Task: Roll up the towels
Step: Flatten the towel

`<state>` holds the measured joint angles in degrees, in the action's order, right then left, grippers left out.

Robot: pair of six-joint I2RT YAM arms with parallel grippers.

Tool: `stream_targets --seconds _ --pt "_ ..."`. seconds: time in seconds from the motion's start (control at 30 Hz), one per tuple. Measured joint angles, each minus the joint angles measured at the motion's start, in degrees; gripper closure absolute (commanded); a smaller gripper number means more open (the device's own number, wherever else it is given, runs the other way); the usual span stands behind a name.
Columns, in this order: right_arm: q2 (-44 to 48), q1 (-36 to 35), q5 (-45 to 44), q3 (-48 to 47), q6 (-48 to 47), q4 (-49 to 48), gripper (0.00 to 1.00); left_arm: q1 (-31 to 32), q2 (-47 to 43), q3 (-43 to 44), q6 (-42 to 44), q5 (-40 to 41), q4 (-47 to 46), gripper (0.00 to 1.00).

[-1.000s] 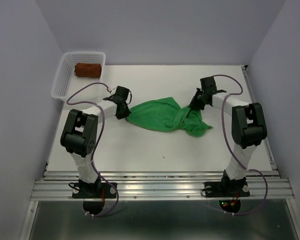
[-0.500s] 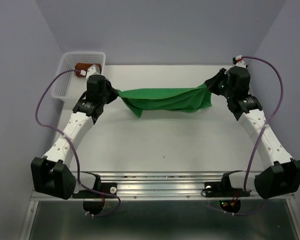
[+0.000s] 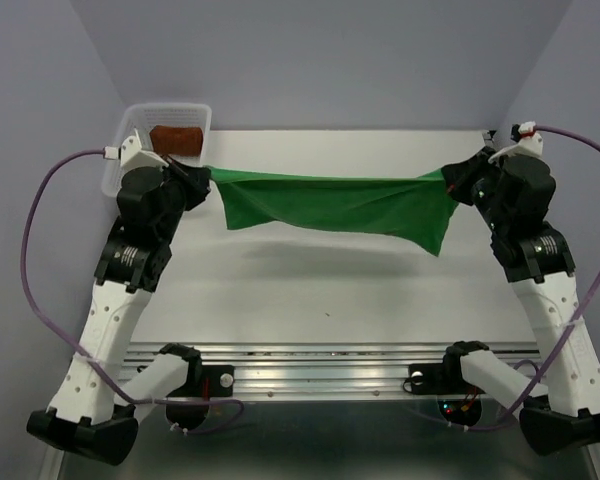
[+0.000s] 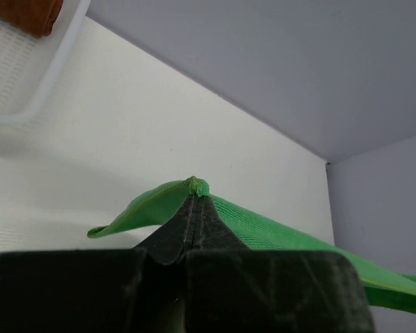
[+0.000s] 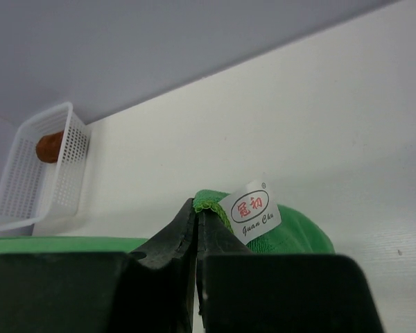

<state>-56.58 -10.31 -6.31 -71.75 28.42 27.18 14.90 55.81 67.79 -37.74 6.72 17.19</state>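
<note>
The left gripper and right gripper each pinch one end of the green towel, stretched above the table near its far edge.

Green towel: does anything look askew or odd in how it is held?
Slightly. The green towel hangs stretched between the left gripper and right gripper, but its lower edge is uneven: a loose corner droops lower near the right gripper. No damage shows.

Overhead looks down; wrists share towel, perhaps basket.
</note>
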Motion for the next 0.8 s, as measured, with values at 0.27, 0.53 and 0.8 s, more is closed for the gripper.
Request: stream_targets --seconds 0.27,0.53,0.8 --pt "11.21 -0.02 -0.35 -5.01 -1.03 8.41 0.99 0.00 -13.70 1.40 -1.29 -1.99 4.90 1.00" --pt "23.10 -0.02 3.02 -7.91 -0.72 17.33 0.99 0.00 -26.25 1.05 -4.55 -10.25 9.64 1.00" --pt "24.79 -0.02 0.92 -5.07 0.59 19.26 0.99 0.00 -26.12 -5.75 -7.10 -13.03 9.40 1.00"
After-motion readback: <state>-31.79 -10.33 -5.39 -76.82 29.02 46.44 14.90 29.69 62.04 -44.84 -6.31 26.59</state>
